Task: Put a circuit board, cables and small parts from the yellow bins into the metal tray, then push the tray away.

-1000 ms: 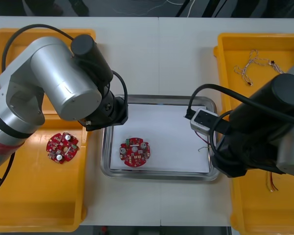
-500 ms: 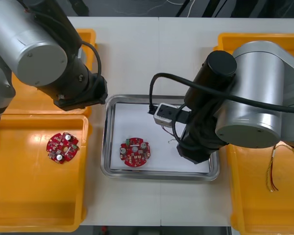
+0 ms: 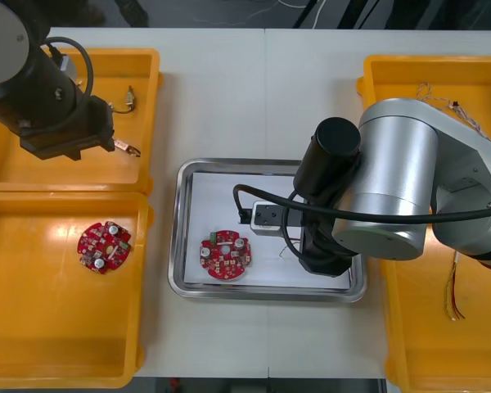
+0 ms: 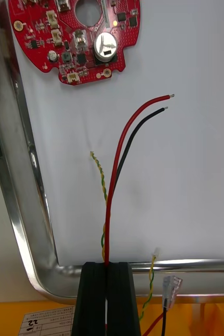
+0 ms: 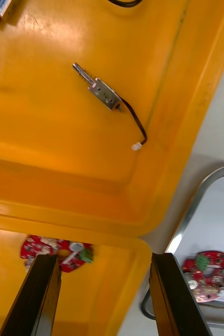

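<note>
Light table [image 3: 229,98], metal tray [image 3: 174,246] holding a circuit board [image 3: 226,257]; right gripper [image 4: 107,265] at its right rim pinches a red and black cable [image 4: 123,152]; dropped there, its tail may overhang; left gripper [image 5: 104,256] gapes left of it.

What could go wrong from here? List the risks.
The right gripper, shut on the red, black and yellow twisted cables, sits at the shiny metal tray's rim; released here, their tails may land outside. Their bare tips might snag the round red circuit board. The left gripper hovers over a yellow bin.
</note>
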